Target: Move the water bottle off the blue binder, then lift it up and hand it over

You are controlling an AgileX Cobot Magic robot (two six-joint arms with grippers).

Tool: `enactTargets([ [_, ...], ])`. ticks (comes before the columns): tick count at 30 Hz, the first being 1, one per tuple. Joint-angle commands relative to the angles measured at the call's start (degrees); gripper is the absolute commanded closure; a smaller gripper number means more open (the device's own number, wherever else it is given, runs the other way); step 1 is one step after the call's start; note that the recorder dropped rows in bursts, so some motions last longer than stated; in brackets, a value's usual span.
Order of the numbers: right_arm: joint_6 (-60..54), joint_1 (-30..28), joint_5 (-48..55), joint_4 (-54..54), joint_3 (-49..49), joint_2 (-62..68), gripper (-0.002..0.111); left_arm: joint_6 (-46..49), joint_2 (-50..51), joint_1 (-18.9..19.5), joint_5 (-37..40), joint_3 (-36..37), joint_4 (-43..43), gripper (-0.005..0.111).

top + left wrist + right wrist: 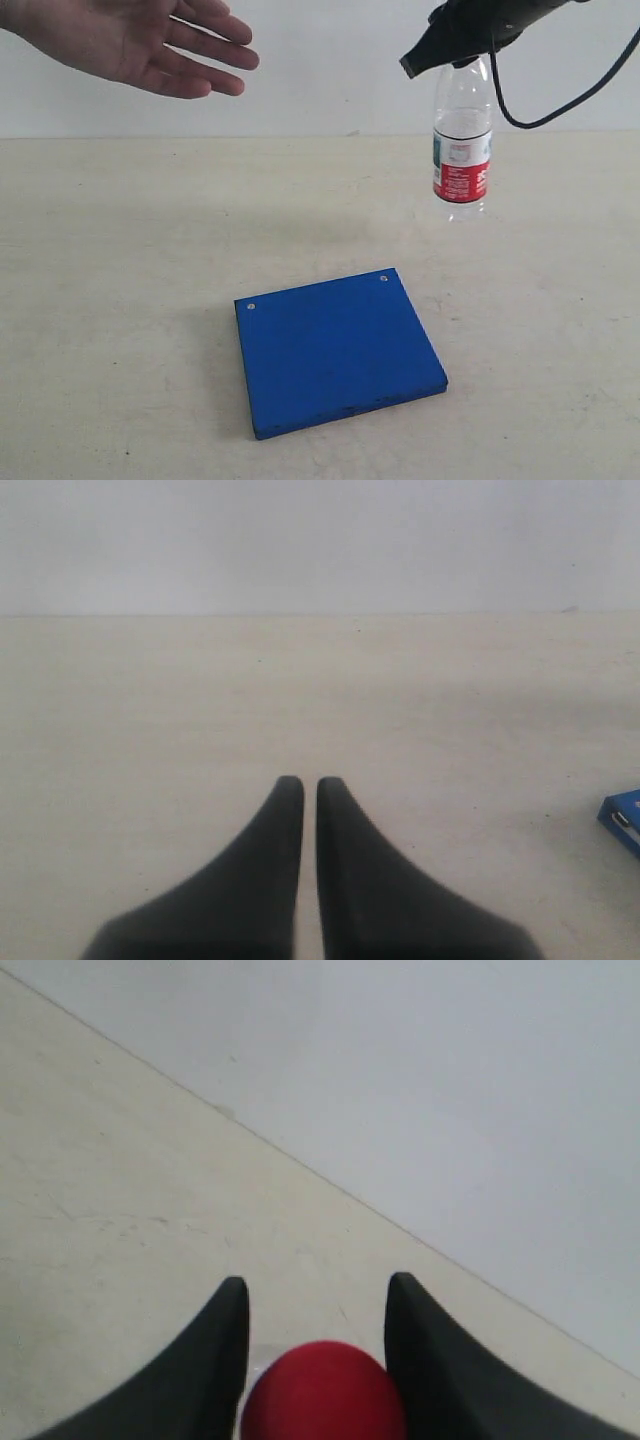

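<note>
The exterior camera looks from slightly above across the table (120, 300) to the wall (320, 90). The left wrist camera skims low toward that wall, sharing a corner of the blue binder (625, 820); the right sits tilted, close over the water bottle (322, 1390) cap.

Pale beige tabletop (120, 300) with faint marks, perhaps scuffs; behind it, meeting its far edge, a plain whitish wall (320, 90).

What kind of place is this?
Probably a robot test room, not a home. There is a pale table with a plain white wall behind, a black robot gripper holds a water bottle in the air, and a person's hand is held out.
</note>
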State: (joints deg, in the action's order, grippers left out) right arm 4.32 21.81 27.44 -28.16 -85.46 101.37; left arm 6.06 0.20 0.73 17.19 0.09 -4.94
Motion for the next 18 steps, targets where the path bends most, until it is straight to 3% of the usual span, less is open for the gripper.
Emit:
enactTargets([
  [1,13.71,-0.13,-0.43,-10.12,0.11,1.01,0.108,0.16,-0.2,-0.27,-0.77,-0.09,0.05,0.102],
  [4,13.73,-0.13,-3.75,-10.12,0.11,1.12,0.108,0.16,-0.2,-0.27,-0.77,-0.09,0.05,0.102],
  [6,13.47,-0.13,-4.19,-10.12,0.11,1.12,0.102,0.16,-0.2,-0.27,-0.77,-0.09,0.05,0.102],
  [11,13.21,-0.13,-3.97,-10.96,0.11,1.2,0.056,0.16,-0.2,-0.27,-0.77,-0.09,0.05,0.102],
  [18,16.12,-0.13,-3.11,-10.96,0.11,0.79,0.054,0.16,-0.2,-0.27,-0.77,-0.09,0.05,0.102],
])
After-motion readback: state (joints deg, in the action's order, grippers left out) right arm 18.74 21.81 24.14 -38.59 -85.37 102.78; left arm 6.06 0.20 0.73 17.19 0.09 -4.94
